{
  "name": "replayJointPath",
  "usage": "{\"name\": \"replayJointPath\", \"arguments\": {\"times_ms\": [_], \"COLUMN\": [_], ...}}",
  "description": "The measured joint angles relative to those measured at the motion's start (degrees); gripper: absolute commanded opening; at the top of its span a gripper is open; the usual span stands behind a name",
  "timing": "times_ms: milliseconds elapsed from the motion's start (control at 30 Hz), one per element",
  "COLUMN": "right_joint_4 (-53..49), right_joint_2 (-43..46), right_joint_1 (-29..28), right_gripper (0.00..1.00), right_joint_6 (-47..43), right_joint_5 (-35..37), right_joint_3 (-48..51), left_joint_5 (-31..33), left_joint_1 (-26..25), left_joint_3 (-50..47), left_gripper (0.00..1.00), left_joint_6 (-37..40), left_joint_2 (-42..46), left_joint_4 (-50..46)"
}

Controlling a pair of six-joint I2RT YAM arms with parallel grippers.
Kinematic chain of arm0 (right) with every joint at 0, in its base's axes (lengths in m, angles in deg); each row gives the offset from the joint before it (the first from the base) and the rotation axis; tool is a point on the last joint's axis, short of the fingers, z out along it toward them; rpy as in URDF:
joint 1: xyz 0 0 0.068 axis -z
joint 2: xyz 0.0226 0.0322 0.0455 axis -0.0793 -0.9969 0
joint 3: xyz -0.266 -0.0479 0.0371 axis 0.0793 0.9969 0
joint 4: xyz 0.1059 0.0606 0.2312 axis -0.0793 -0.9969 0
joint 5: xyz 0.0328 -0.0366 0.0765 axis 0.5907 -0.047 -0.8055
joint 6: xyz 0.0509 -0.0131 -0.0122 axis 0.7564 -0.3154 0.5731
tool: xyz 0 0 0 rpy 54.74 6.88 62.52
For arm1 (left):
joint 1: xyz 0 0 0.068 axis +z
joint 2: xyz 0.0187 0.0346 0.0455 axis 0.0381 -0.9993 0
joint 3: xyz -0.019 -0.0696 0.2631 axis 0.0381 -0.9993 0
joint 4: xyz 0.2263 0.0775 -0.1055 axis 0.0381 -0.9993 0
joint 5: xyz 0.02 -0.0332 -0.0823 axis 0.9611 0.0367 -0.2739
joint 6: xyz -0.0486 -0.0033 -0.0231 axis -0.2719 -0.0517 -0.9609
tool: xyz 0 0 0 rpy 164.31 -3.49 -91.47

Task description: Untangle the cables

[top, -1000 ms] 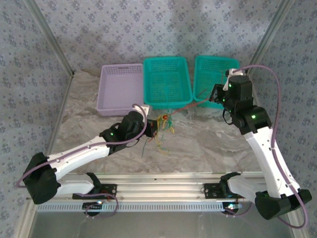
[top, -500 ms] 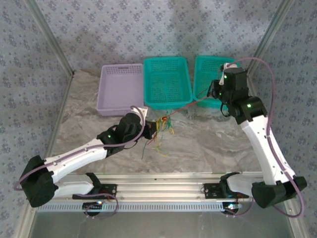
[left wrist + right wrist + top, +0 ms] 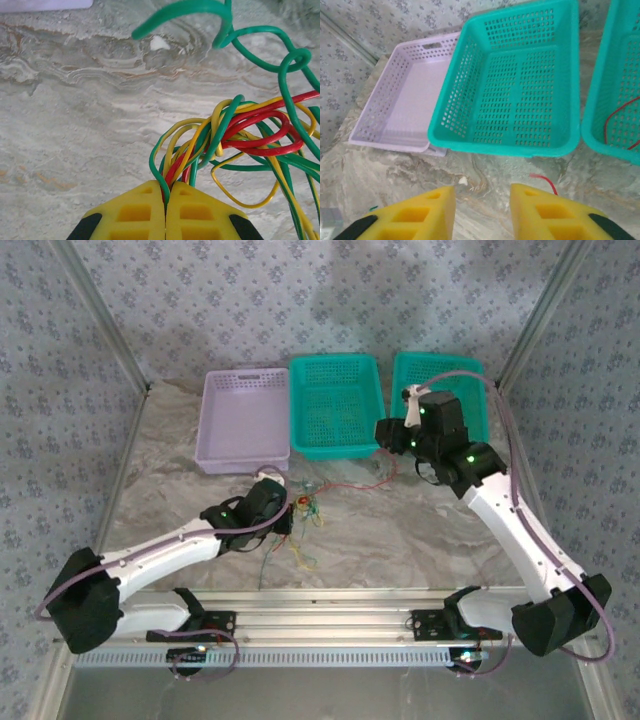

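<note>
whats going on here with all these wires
The left gripper is shut on a tangled bunch of red, yellow and green cables held above the table. The right gripper is open and holds nothing, pointing toward the middle teal basket. A loose red cable has its end on the table just ahead of it. The bunch is not yet untangled.

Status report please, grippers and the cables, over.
Left gripper shut on the cables, bunch tangled. Right gripper open, empty. Loose red cable end on the table beside it. Teal basket just ahead.
</note>
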Motion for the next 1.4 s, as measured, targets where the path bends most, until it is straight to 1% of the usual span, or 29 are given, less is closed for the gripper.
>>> {"name": "replayJointPath", "arguments": {"times_ms": [100, 233, 400, 633, 767, 967, 1100, 1133, 1200, 1233, 1300, 1400], "right_joint_4": [1.5, 3.8, 6.5, 7.5, 7.7, 8.3, 8.2, 8.3, 9.1, 9.7, 9.9, 10.1], "right_joint_2": [0.0, -1.6, -7.0, -12.6, -14.4, -17.9, -20.3, -20.3, -20.0, -19.8, -19.3, -17.7], "right_joint_1": [-0.4, -2.8, -6.2, -9.1, -9.5, -9.5, -9.5, -9.5, -9.5, -9.5, -9.6, -9.5], "right_gripper": [0.47, 0.47, 0.40, 0.39, 0.39, 0.41, 0.42, 0.39, 0.25, 0.20, 0.16, 0.05], "right_joint_6": [0.5, 1.3, 2.6, 3.6, 3.7, 3.6, 3.1, 2.9, 2.7, 2.7, 2.5, 2.5], "right_joint_5": [-1.7, -5.2, -10.5, -13.9, -14.1, -14.4, -14.3, -14.3, -14.6, -14.7, -14.8, -14.6], "right_joint_3": [2.5, 3.8, 3.8, 5.9, 6.2, 6.2, 6.3, 6.4, 6.9, 7.2, 7.6, 8.5], "left_joint_5": [1.9, 5.3, 11.3, 17.9, 19.7, 19.8, 19.5, 19.5, 19.3, 19.3, 18.9, 18.9], "left_joint_1": [-1.3, -3.7, -6.9, -7.6, -9.0, -12.1, -12.7, -12.7, -12.7, -12.7, -12.7, -12.7], "left_joint_3": [0.3, 1.7, 6.1, 10.4, 11.3, 11.5, 11.5, 11.5, 11.5, 11.5, 11.4, 11.3], "left_gripper": [0.00, 0.00, 0.00, 0.00, 0.00, 0.00, 0.00, 0.00, 0.00, 0.00, 0.00, 0.00], "left_joint_6": [0.5, 2.2, 6.0, 10.3, 12.3, 14.3, 15.0, 15.1, 15.1, 15.1, 15.1, 15.1], "left_joint_2": [-0.9, -1.7, -4.9, -9.8, -10.9, -11.0, -10.1, -9.6, -8.6, -8.1, -7.4, -7.3], "left_joint_4": [-1.2, -1.7, -1.8, -1.7, -1.4, 0.0, 0.2, 0.2, 0.4, 0.4, 0.3, 0.3]}}
